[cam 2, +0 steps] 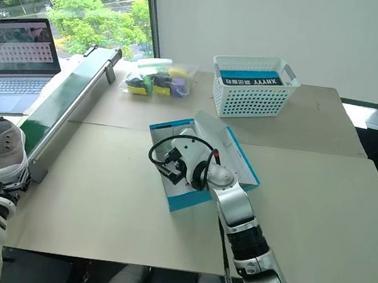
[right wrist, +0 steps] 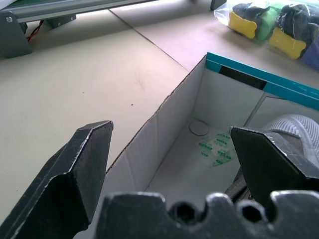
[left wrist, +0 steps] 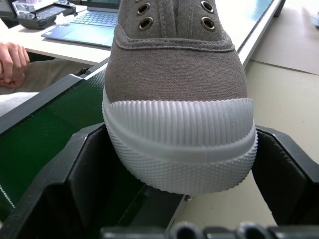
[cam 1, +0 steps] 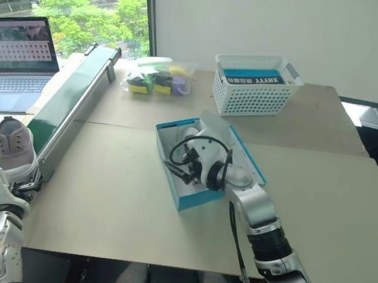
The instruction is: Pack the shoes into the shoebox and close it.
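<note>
Looking along the left pincer (left wrist: 179,164), one grey shoe (left wrist: 177,94) is seen toe-first between its fingers (contact cannot be told). One teal shoebox (cam 1: 203,163) is seen open on the counter (cam 1: 113,194), the right pincer (right wrist: 174,164) spread over it.

Bright, even daylight from the window (cam 1: 68,2) at far left; outside greenery slightly overexposed. Soft, weak shadows on the pale desk (cam 1: 120,195). No strong glare. Head views sharp across the frame. In wrist views, near black fingers (right wrist: 75,174) blurred; shoe toe (left wrist: 179,134) crisp, background behind it fairly sharp.
</note>
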Controlling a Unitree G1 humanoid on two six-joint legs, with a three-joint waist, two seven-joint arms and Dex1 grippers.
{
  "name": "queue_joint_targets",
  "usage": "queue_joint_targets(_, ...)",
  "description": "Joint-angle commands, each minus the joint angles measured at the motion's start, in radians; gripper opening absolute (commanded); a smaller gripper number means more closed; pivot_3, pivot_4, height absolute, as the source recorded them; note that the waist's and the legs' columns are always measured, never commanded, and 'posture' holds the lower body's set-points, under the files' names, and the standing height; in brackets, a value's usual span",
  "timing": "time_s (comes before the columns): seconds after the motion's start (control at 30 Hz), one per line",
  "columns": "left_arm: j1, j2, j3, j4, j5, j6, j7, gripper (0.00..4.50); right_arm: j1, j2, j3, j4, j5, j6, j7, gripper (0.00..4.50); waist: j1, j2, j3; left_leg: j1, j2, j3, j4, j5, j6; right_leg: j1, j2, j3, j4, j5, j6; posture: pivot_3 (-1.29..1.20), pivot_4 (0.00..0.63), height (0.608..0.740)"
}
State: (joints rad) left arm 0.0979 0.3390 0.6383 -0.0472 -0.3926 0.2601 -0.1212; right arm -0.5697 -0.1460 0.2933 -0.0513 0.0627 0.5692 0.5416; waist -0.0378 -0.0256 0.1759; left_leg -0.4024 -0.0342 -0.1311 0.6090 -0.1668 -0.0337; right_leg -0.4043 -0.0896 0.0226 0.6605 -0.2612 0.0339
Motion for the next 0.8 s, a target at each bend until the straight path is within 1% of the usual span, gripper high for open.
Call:
queue_joint_targets(0.03, -0.005, 0.016, 0.007, 0.000, -0.002, -0.020, -0.008, 3.12, -0.018, 0.005, -0.024, -0.049, 0.020, 0.002, -0.006, 4.50, 0.001, 0.000, 0.000, 0.000, 0.000, 0.000, 0.000, 0.000, 0.000, 0.000, 0.000, 0.000, 0.000, 0.000, 0.000, 0.00, 0.150, 0.729)
queue_joint_targets(0.17, -0.017, 0.016, 0.001, 0.004, 0.002, -0.023, -0.004, 2.86, -0.014, 0.005, -0.022, -0.050, 0.016, 0.002, -0.008, 4.50, 0.001, 0.000, 0.000, 0.000, 0.000, 0.000, 0.000, 0.000, 0.000, 0.000, 0.000, 0.000, 0.000, 0.000, 0.000, 0.00, 0.150, 0.729)
queue_joint_targets(0.33, -0.038, 0.005, -0.028, -0.047, 0.097, -0.156, 0.048, 2.86, -0.013, 0.005, -0.025, -0.044, 0.014, 0.009, -0.017, 4.50, 0.000, -0.002, -0.001, 0.000, 0.000, 0.000, 0.000, 0.000, 0.000, 0.000, 0.000, 0.000, 0.000, 0.000, 0.000, 0.00, 0.150, 0.729)
queue_joint_targets(0.4, -0.046, 0.008, -0.105, -0.097, 0.162, -0.190, 0.043, 2.86, -0.022, 0.028, -0.056, -0.027, 0.038, 0.050, -0.038, 4.50, 0.000, -0.002, -0.001, -0.001, 0.000, 0.000, 0.000, 0.000, 0.000, -0.001, 0.000, 0.000, -0.001, 0.001, -0.001, 0.00, 0.150, 0.729)
queue_joint_targets(0.43, -0.055, 0.000, -0.176, -0.140, 0.191, -0.189, 0.030, 2.86, -0.046, 0.073, -0.127, -0.007, 0.101, 0.141, -0.065, 4.50, 0.002, -0.002, -0.001, -0.001, 0.000, 0.000, 0.000, 0.000, 0.000, -0.001, 0.000, 0.000, -0.001, 0.001, -0.001, 0.00, 0.150, 0.729)
queue_joint_targets(0.47, -0.064, -0.013, -0.253, -0.177, 0.212, -0.182, 0.010, 2.86, -0.080, 0.128, -0.225, 0.024, 0.184, 0.262, -0.094, 4.50, 0.004, -0.003, -0.001, -0.002, -0.001, 0.000, 0.000, 0.000, 0.000, -0.001, 0.000, 0.000, -0.001, 0.001, -0.001, 0.00, 0.150, 0.729)
queue_joint_targets(0.5, -0.076, -0.034, -0.314, -0.209, 0.211, -0.168, -0.005, 2.86, -0.113, 0.184, -0.330, 0.049, 0.282, 0.380, -0.119, 4.50, 0.007, -0.002, -0.001, -0.002, -0.001, 0.000, 0.000, 0.000, 0.000, -0.001, 0.000, 0.000, -0.001, 0.001, -0.001, 0.00, 0.150, 0.729)
queue_joint_targets(0.53, -0.084, -0.050, -0.360, -0.231, 0.210, -0.157, -0.017, 2.86, -0.140, 0.222, -0.407, 0.066, 0.354, 0.472, -0.132, 4.50, 0.011, -0.002, -0.001, -0.002, -0.001, 0.000, 0.001, 0.000, 0.000, -0.001, -0.001, 0.000, 0.000, 0.001, -0.001, 0.00, 0.150, 0.729)
queue_joint_targets(0.67, -0.107, -0.107, -0.508, -0.311, 0.176, -0.089, -0.068, 2.86, -0.224, 0.299, -0.594, 0.100, 0.540, 0.703, -0.177, 4.50, 0.013, -0.002, -0.001, -0.003, -0.001, 0.000, 0.001, 0.000, 0.000, -0.001, 0.000, 0.000, -0.001, 0.001, -0.001, 0.00, 0.150, 0.729)
queue_joint_targets(0.7, -0.108, -0.115, -0.528, -0.326, 0.170, -0.075, -0.074, 2.86, -0.236, 0.307, -0.621, 0.105, 0.572, 0.734, -0.194, 4.50, 0.012, -0.002, -0.001, -0.003, -0.001, 0.000, -0.001, 0.000, 0.000, -0.001, 0.000, 0.000, -0.002, 0.001, -0.001, 0.00, 0.150, 0.729)
queue_joint_targets(0.8, -0.136, -0.148, -0.569, -0.425, 0.084, 0.011, -0.090, 2.86, -0.275, 0.317, -0.683, 0.115, 0.657, 0.787, -0.226, 4.50, -0.006, -0.002, -0.001, -0.005, 0.000, 0.000, -0.002, 0.000, 0.000, -0.005, 0.000, 0.001, 0.000, 0.001, -0.001, 0.00, 0.150, 0.729)
